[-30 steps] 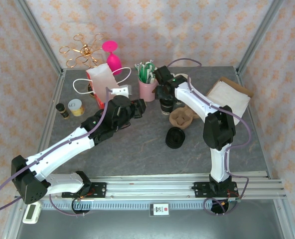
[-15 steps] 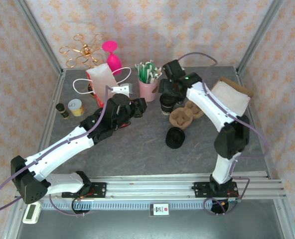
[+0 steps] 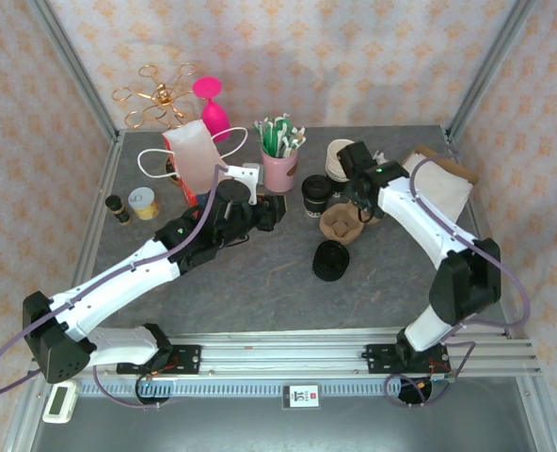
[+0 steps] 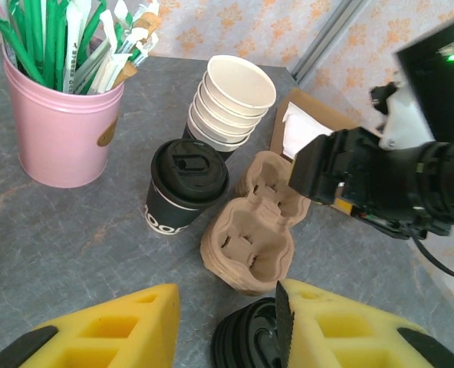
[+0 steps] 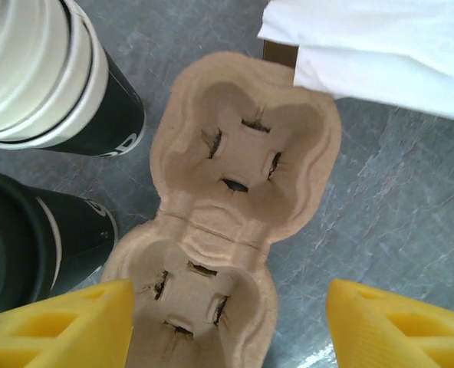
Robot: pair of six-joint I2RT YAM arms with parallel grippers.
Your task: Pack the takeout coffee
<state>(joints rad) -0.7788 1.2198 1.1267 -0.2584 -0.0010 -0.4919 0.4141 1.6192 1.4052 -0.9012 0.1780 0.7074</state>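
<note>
Right arm [image 3: 420, 221] has swung from the coffee [image 3: 315, 193] to above the carrier [image 3: 342, 222]; both jaws spread, empty. Lidded coffee stands mid-frame beside the carrier, not yet packed

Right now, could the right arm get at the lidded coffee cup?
Probably yes: the right gripper hangs open over the cardboard carrier, and the lidded cup stands beside it, lid clear. The cup stack crowds one side.

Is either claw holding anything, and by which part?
Nothing is held. Left claw and right claw are both open; the right is above the carrier.
</note>
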